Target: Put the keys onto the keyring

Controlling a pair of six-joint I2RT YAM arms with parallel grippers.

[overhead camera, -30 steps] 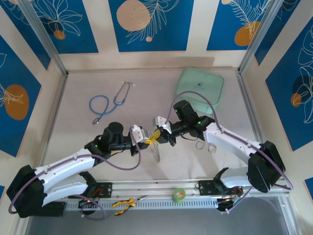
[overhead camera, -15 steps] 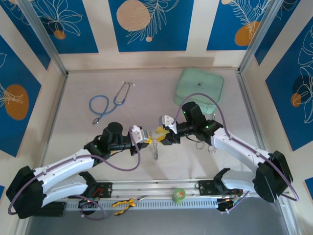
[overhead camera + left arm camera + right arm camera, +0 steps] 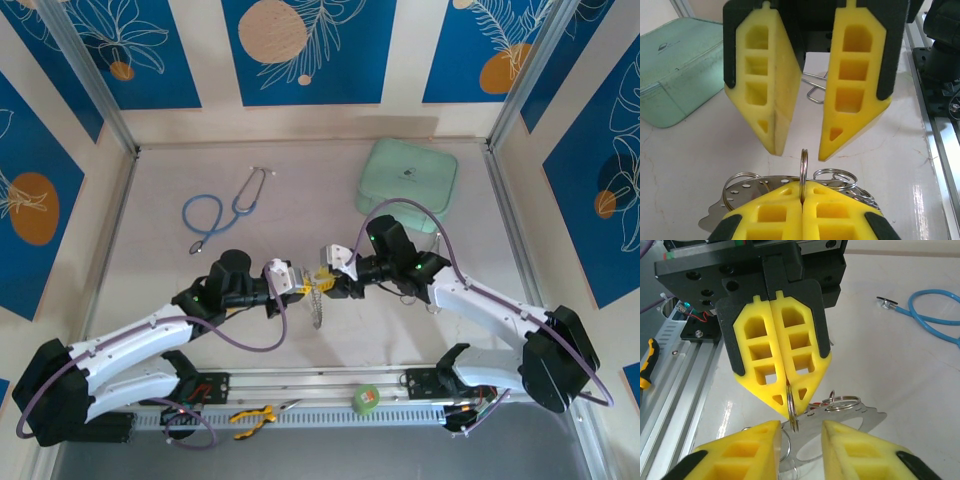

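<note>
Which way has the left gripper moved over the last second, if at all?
No. The left gripper sits as before below the blue stethoscope, shut on the keyring.

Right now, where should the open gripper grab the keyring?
Grab the bare arc of the keyring poking past the left gripper's shut fingertips. It stands edge-on, so the right gripper should probably come head-on, one finger on each flat face.

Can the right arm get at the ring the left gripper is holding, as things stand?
Probably yes. The right gripper is open and faces the ring, whose edge sticks out past the fingertips of the shut left gripper. Nothing sits between them.
</note>
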